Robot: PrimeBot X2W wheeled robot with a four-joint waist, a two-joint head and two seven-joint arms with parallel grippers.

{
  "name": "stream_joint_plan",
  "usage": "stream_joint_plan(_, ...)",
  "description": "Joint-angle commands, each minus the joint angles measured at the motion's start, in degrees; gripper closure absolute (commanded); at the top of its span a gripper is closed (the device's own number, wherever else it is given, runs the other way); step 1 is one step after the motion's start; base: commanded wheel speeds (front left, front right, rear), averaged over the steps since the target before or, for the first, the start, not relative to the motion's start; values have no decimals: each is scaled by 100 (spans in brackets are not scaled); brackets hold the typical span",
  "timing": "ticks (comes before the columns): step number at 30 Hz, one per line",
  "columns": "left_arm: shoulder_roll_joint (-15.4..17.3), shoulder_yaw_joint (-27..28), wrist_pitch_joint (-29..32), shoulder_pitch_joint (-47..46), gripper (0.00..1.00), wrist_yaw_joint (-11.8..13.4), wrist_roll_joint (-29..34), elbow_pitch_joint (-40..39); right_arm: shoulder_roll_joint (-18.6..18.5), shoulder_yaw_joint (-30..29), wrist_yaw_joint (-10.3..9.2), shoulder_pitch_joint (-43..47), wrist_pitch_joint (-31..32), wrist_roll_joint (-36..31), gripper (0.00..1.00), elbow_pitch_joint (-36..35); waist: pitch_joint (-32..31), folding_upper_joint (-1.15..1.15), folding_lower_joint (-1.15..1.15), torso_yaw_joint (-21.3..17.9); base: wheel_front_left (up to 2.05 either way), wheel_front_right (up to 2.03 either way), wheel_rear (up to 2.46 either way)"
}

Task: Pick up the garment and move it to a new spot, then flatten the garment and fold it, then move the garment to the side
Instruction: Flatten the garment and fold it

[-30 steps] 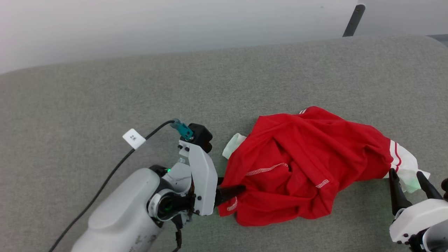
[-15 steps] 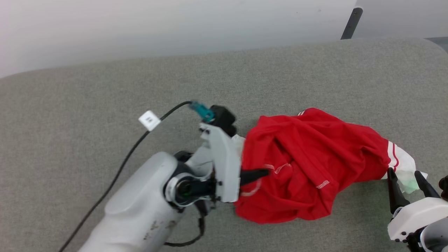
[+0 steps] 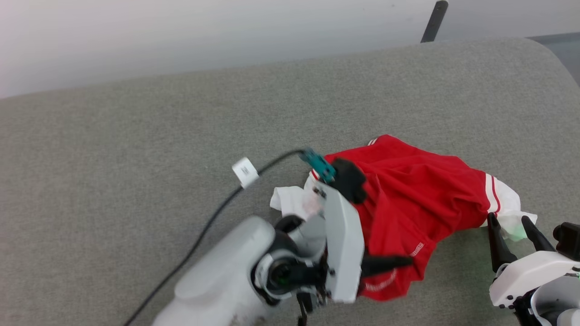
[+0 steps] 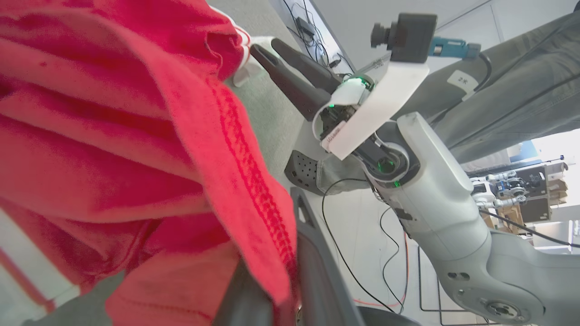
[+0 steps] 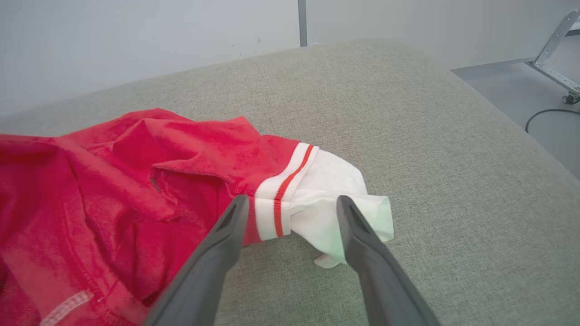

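Left pincer (image 3: 390,266) clamps garment (image 3: 421,203); its cable (image 3: 213,217) trails across grey cushion (image 3: 136,158)

Garment (image 3: 421,203) soft matt red cloth; surface (image 3: 136,158) rough grey woven fabric.

Right gripper (image 5: 291,199): two dark fingers rise from the bottom edge, spread wide apart, nothing clamped between them.

Garment (image 5: 136,181): a crumpled red heap in the left half of the frame, lying on the grey padded surface (image 5: 408,113). Its white sleeve (image 5: 335,185), joined by a red-and-white striped band (image 5: 283,190), lies at centre, seen between the two fingertips. Contact with the fingers cannot be determined.

Upper frame: pale wall (image 5: 136,36) with a dark upright post (image 5: 302,22).

Right edge: grey floor (image 5: 521,86), a black cable (image 5: 543,115) and a metal strut (image 5: 555,54).
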Motion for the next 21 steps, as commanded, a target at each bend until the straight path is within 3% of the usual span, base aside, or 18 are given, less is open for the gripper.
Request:
stream_joint_plan(1, -34, -95, 32, 147, 100, -2, 49, -6, 5, -2, -4, -56, -50, 88, 0, 34, 54, 0, 0, -58, 0, 0, 0)
stream_joint_plan(8, -123, -433, -106, 447, 100, -44, 186, 220, 11, -28, -4, -62, -111, 73, 0, 184, 72, 0, 0, -67, 0, 0, 0)
stream_joint_plan(10, -130, -511, -190, 454, 57, -53, 280, 291, 8, -21, -4, -72, -97, 49, 0, 220, 64, 0, 0, -33, 0, 0, 0)
stream_joint_plan(11, -137, -545, -237, 447, 22, -62, 307, 324, 7, -18, -4, -86, -93, 40, 0, 235, 50, 0, 0, -11, 0, 0, 0)
stream_joint_plan(12, -145, -559, -282, 425, 0, -71, 330, 349, -2, -9, -4, -95, -87, 33, 0, 244, 34, 0, 0, 13, 0, 0, 0)
stream_joint_plan(21, -24, -548, -383, 139, 0, -89, 306, 258, -90, 12, -4, 72, -65, 21, 0, 320, -290, 0, 0, 294, 0, 0, 0)
